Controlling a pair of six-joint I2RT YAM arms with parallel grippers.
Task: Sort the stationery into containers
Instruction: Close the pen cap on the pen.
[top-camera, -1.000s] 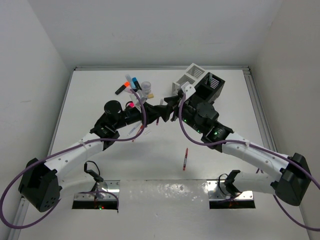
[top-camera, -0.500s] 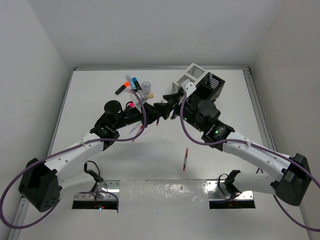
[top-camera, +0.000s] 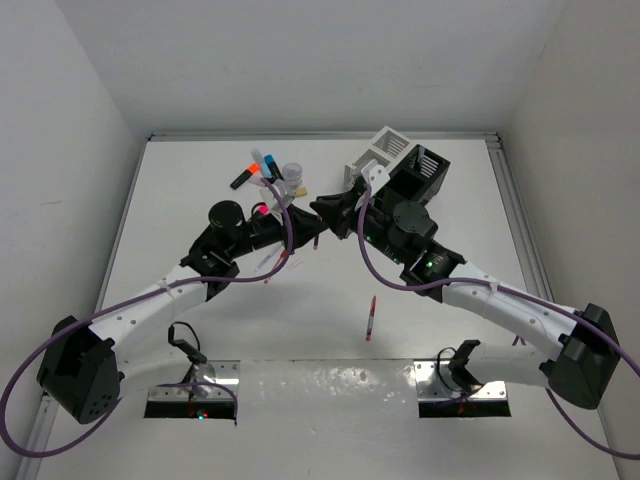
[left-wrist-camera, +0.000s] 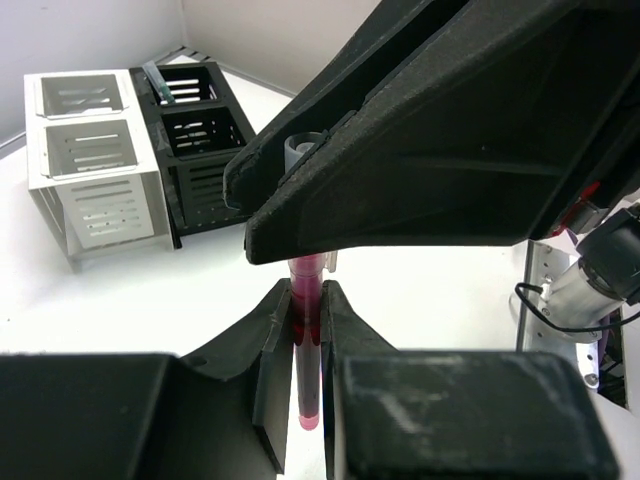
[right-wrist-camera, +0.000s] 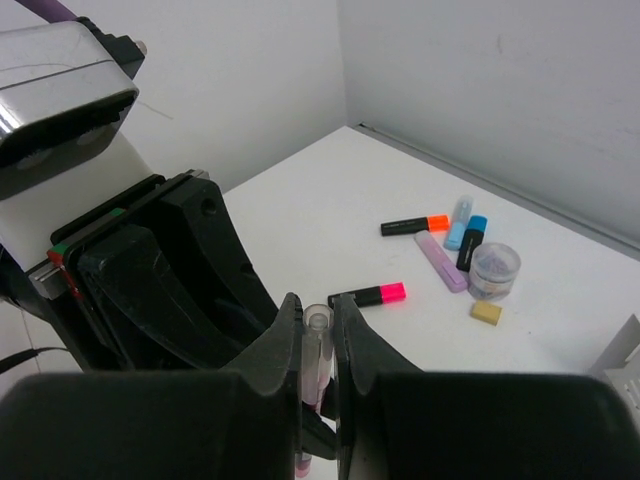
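Pink-tinted and clear, a thin pen (left-wrist-camera: 307, 370) is being held between two robot arms over the middle of the white table (top-camera: 200, 330). The left gripper (left-wrist-camera: 304, 297) is clamping its fingers tight on the pen's pink length. The right gripper (right-wrist-camera: 316, 308) is pinching the pen's clear end, so both are grasping the same pen at once, tip to tip.

Beyond them, at the far side of the table, the white box (left-wrist-camera: 90, 170) and the black box (left-wrist-camera: 200, 150) are standing joined side by side. A greenish pen (left-wrist-camera: 160, 82) is leaning in the black box's far compartment. A red pen (top-camera: 370, 318) is lying alone on the table, nearer the arms' bases.

To the left of the boxes, the loose things are lying in a cluster: an orange-capped highlighter (right-wrist-camera: 413, 226), a blue-capped highlighter (right-wrist-camera: 471, 238), a lilac highlighter (right-wrist-camera: 440, 260), a pink-capped highlighter (right-wrist-camera: 368, 295), a tape roll (right-wrist-camera: 494, 270) and a tan eraser (right-wrist-camera: 486, 313) just beside it.
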